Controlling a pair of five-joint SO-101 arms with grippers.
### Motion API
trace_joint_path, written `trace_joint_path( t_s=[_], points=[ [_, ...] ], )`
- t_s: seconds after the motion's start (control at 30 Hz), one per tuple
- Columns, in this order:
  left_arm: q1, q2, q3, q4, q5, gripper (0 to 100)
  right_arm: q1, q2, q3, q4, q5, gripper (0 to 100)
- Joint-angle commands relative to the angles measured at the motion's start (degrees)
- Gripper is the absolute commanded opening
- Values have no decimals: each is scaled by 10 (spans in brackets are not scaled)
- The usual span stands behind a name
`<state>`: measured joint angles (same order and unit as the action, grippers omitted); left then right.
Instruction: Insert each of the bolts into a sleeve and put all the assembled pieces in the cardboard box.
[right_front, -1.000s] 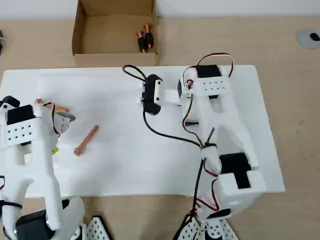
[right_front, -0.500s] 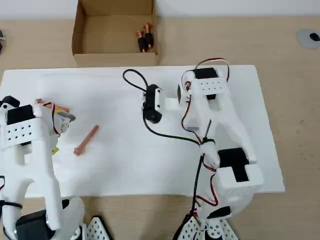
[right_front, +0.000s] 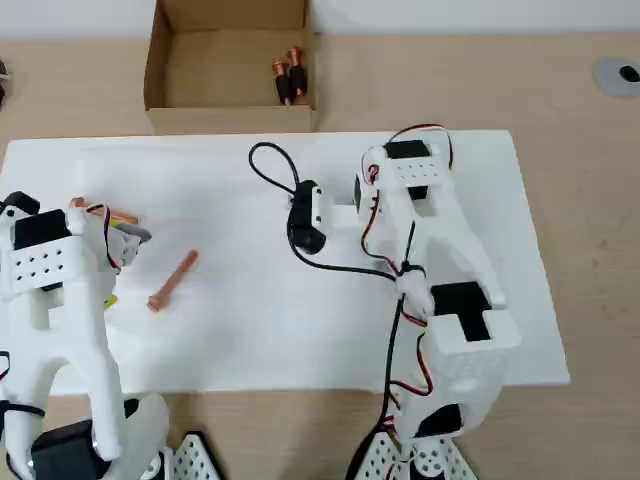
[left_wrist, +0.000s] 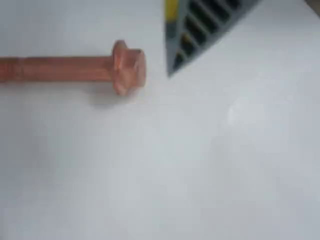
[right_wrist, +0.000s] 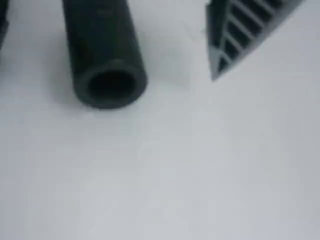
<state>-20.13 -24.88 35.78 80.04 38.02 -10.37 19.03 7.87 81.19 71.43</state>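
Observation:
One copper bolt (right_front: 172, 281) lies loose on the white mat (right_front: 240, 330). Another copper bolt (right_front: 122, 216) shows partly from under my left arm. My left gripper (right_front: 125, 238) hovers low at the mat's left end, open. Its fingertip (left_wrist: 200, 30) sits just beside a bolt head (left_wrist: 128, 67) lying flat. My right gripper (right_front: 310, 212) hangs over the middle of the mat, open. A black sleeve (right_wrist: 104, 55) lies on the mat beside its fingertip (right_wrist: 240, 35), bore facing the camera. The cardboard box (right_front: 155, 70) at the back holds two assembled pieces (right_front: 288, 76).
A black cable (right_front: 275, 165) loops over the mat near the right wrist. Bare mat stretches between the two arms. Wooden table (right_front: 580, 200) surrounds the mat, with a grey disc (right_front: 617, 76) at the back right.
My right gripper has drawn back from the box side toward the mat's middle. The left arm and the bolts have stayed put.

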Motion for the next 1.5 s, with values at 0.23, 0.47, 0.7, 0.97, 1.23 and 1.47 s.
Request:
trace_joint_path(
  t_s=[0.23, 0.47, 0.7, 0.97, 1.23, 1.47],
  points=[
    [-8, -6, -90, 64, -15, 350, 22, 9, -36, 23, 38, 321],
    [-9, -6, -87, 65, -50, 350, 23, 43, -38, 39, 40, 320],
    [-26, -6, -69, 66, -98, 350, 19, 48, -39, 62, 40, 320],
    [-29, -6, -52, 64, -171, 350, 12, 48, -38, 118, 38, 320],
    [-33, -6, -52, 64, -172, 350, -16, 50, -39, 135, 12, 320],
    [-33, -6, -52, 65, -172, 350, -15, 50, -63, 137, 4, 320]
  ],
)
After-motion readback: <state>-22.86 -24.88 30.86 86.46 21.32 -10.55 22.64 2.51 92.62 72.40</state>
